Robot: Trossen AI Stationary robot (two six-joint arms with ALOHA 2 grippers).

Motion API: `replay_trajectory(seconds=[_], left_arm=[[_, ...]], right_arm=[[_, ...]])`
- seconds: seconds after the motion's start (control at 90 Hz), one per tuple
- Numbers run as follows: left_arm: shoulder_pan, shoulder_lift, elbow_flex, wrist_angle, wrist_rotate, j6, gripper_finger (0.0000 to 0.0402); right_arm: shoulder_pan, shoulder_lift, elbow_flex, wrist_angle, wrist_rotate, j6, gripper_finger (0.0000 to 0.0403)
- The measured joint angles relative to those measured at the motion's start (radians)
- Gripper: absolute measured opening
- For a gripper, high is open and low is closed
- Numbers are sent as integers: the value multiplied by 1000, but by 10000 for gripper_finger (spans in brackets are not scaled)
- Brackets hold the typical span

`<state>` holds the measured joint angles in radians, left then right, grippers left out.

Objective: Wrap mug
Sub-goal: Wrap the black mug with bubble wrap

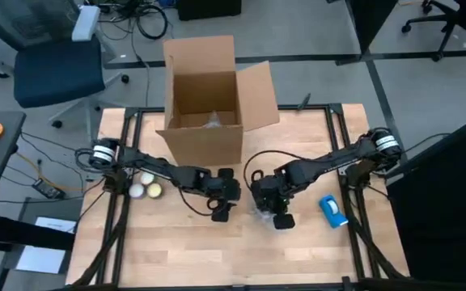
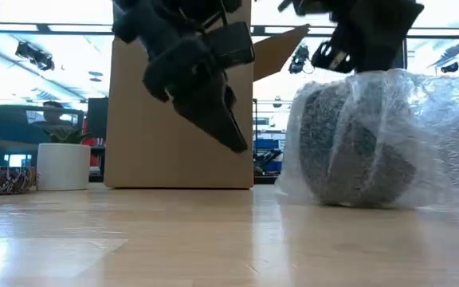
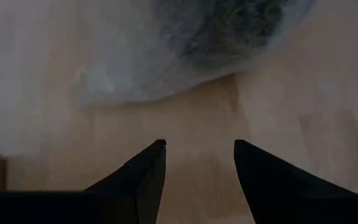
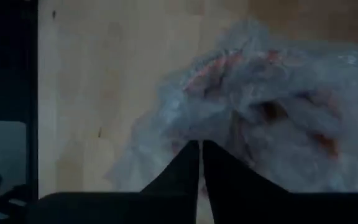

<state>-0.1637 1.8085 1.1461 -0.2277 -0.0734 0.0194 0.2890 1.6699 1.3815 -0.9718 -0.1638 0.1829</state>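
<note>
Sat on the bench (image 1: 176,250) just right of centre, at about 5 o'clock from the open cardboard box (image 1: 207,101): the mug (image 2: 349,147), already swathed in clear bubble wrap (image 2: 421,127), with orange-red glimpsed through the film in the right wrist view.

Hung directly over the bundle: right tool (image 4: 201,155), fingers pressed together, seemingly gripping nothing, though tips lay too close to the film to rule out a pinch of it.

Hovered at 9 o'clock of the bundle, clear of it: left tool (image 3: 197,155), fingers parted, empty.

Judged stiff and breakable inside, moderately heavy for its size; outer wrap soft, springy, slippery, loose at the skirt. Best taken across the round body through the wrap, squeezed firmly, not by loose film alone.
</note>
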Motion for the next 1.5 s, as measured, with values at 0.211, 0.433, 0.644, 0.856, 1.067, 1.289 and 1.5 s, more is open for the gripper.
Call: replay_trajectory(seconds=[0.211, 0.433, 0.644, 0.856, 1.067, 1.289, 1.5], left_arm=[[1, -2, 0, 35, 2, -3, 173], [0, -1, 0, 44, 26, -12, 173], [1, -1, 0, 33, 26, -20, 173], [1, -1, 0, 36, 23, -6, 172], [1, -1, 0, 29, 22, -5, 173], [1, -1, 0, 19, 21, -12, 173], [1, -1, 0, 17, 21, -19, 173]], right_arm=[[29, -3, 3, 14, 112, 0, 0], [-4, -3, -164, 212, 127, 27, 0], [-10, -5, -238, 186, 122, 96, 0], [17, -24, -40, -47, 205, 93, 0], [32, -23, 78, -26, 363, 51, 0], [23, -20, -27, 78, 396, 91, 0], [30, -20, -172, 288, 285, 136, 0]])
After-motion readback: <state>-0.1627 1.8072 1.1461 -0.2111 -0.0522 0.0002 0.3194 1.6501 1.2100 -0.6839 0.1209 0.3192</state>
